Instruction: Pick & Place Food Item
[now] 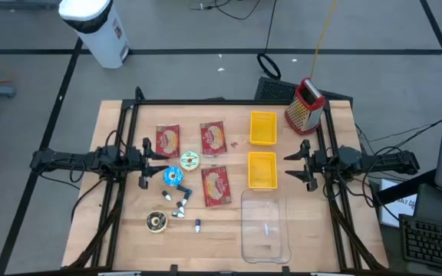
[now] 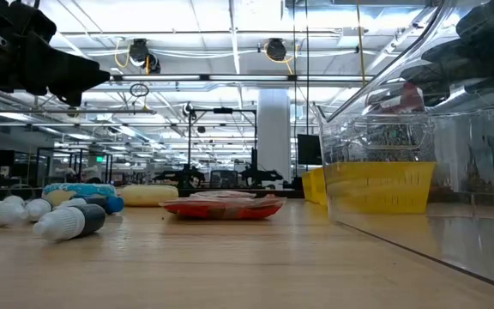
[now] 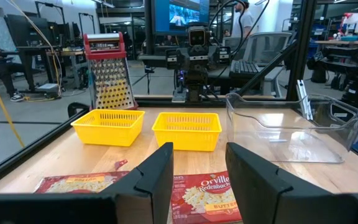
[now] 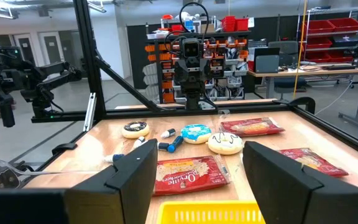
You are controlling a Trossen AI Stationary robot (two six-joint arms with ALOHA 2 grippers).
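Three red popcorn packets (image 1: 167, 140) (image 1: 214, 138) (image 1: 216, 185) lie flat on the wooden table. Beside them rest a white-iced donut (image 1: 189, 160) and a blue-iced one (image 1: 173, 177). Two yellow baskets (image 1: 263, 127) (image 1: 262, 169) stand right of the packets. My left gripper (image 1: 147, 162) hovers level at the table's left, open, pointing at the packets (image 3: 207, 196). My right gripper (image 1: 301, 164) hovers level at the right, open, just right of the nearer basket (image 4: 210, 211). Neither has anything between its fingers.
A clear plastic container (image 1: 265, 226) stands at the near right. A metal grater (image 1: 305, 105) with a red top stands at the far right corner. Small bottles (image 1: 181, 205) and a dark-iced donut (image 1: 156, 221) lie near the front left. A black frame (image 1: 129, 115) borders the table.
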